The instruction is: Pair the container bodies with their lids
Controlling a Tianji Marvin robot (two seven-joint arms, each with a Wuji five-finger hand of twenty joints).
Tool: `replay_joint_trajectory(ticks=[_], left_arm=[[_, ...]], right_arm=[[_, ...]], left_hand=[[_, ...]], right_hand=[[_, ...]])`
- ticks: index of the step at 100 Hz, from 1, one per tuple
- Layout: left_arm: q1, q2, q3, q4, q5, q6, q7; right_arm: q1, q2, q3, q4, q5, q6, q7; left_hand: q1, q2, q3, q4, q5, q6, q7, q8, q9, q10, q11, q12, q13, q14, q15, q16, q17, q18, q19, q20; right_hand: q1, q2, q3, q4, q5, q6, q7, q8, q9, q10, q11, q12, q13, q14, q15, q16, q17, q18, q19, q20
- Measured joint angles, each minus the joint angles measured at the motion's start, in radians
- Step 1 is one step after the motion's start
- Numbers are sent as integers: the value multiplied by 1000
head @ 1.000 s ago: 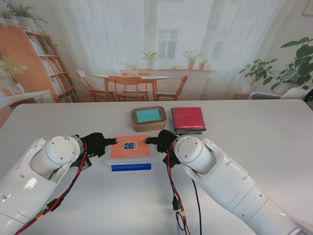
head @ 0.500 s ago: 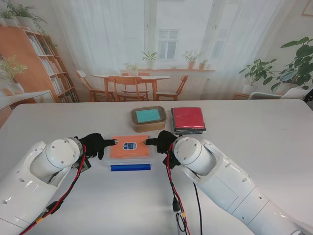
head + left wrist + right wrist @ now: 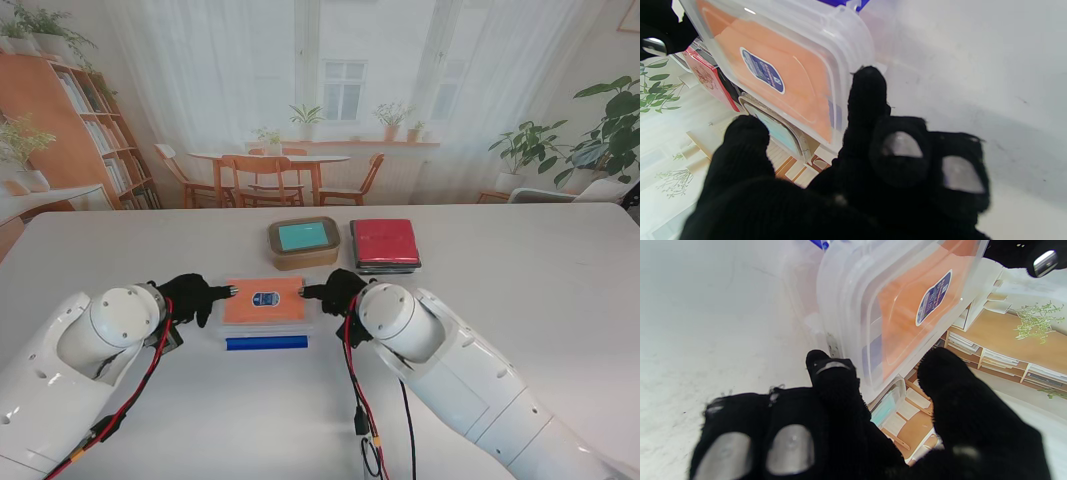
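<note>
The clear plastic rectangular container with an orange lid and a blue oval label [image 3: 263, 299] lies flat on the white table [image 3: 520, 270], near the middle and close to me. The black-gloved left hand [image 3: 190, 297] meets its left end: one extended finger [image 3: 867, 100] touches the rim, the thumb is raised apart, and the other fingers are curled. The black-gloved right hand [image 3: 338, 291] meets the right end likewise, one finger [image 3: 831, 373] at the rim and the thumb spread. Whether either hand actually clamps the container cannot be told. A flat blue strip [image 3: 267, 342] lies just beside the container's near edge. Farther from me stand a tan rounded container with a teal lid [image 3: 303, 241] and, to its right, a dark square container with a red lid [image 3: 385, 244].
</note>
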Motion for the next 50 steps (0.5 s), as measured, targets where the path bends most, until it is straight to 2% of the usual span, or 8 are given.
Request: replay_joint_trajectory(ticks=[8, 32, 43, 50], left_arm=[[5, -1, -5, -3, 6, 0, 2], [23, -7, -23, -12, 25, 1, 20], [37, -12, -37, -22, 35, 1, 37], [48, -16, -47, -29, 44, -2, 61]], right_arm=[[-5, 0, 3, 0, -7, 3, -3], [-25, 0, 21, 0, -36, 5, -16], [-41, 0, 36, -6, -58, 0, -38], [-52, 1, 45, -12, -70, -9, -53]], left_hand=[[0, 0, 0, 0, 2, -23, 0, 0, -2, 0, 0, -2, 0, 0, 0, -1, 0, 0, 0, 0], [0, 0, 0, 0, 12, -121, -10, -13, -22, 12, 0, -13, 0, 0, -10, -11, 0, 0, 0, -1], [0, 0, 0, 0, 13, -141, -11, -13, -28, 14, -9, -15, 0, 0, -21, -12, -1, 0, 0, -12], [0, 0, 0, 0, 13, -163, -11, -13, -59, 25, -13, -15, -35, 9, -37, -12, -34, 0, 0, -27]], right_hand=[[0, 0, 0, 0, 0, -24, -32, -27, -2, 0, 1, 0, 0, 0, 0, -1, 0, 0, 0, 0], [0, 0, 0, 0, -2, -96, -63, -41, -29, 0, 10, 0, -10, -3, 0, -15, -3, -2, 0, -16], [0, 0, 0, 0, -7, -111, -76, -41, -53, 5, 11, 0, -19, -3, -3, -81, -5, -3, 0, -91], [0, -7, 0, 0, -20, -124, -92, -41, -83, 16, 10, 0, -40, 4, -15, -127, -16, -3, 0, -163]])
